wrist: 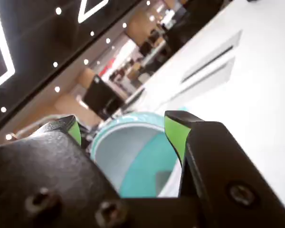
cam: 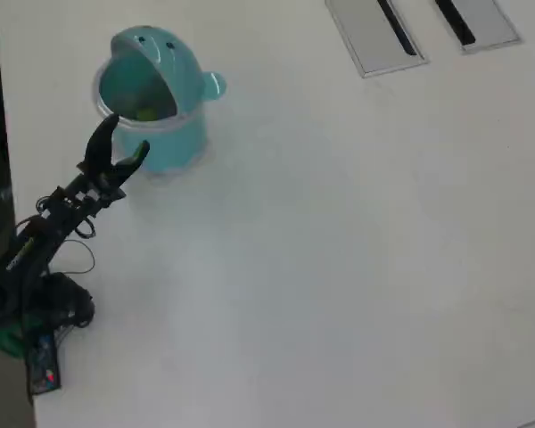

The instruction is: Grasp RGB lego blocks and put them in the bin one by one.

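Gripper (cam: 122, 139), black jaws part open and empty, hangs just beside the round teal plastic whale-shaped bin (cam: 174, 138) holding a yellowish-green block (cam: 146, 113); withdrawing carelessly might clip its rim and tip it.

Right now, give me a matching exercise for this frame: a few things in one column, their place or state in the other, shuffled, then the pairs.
Things:
1. claw
2. bin
3. yellowish green block
4. grey slotted panels

Place or state:
A. lying inside the bin
B. open and empty, at the bin's rim
C. flat at the table's top edge in the overhead view
D. upright near the table's top left corner in the overhead view

Pairs: 1-B, 2-D, 3-A, 4-C
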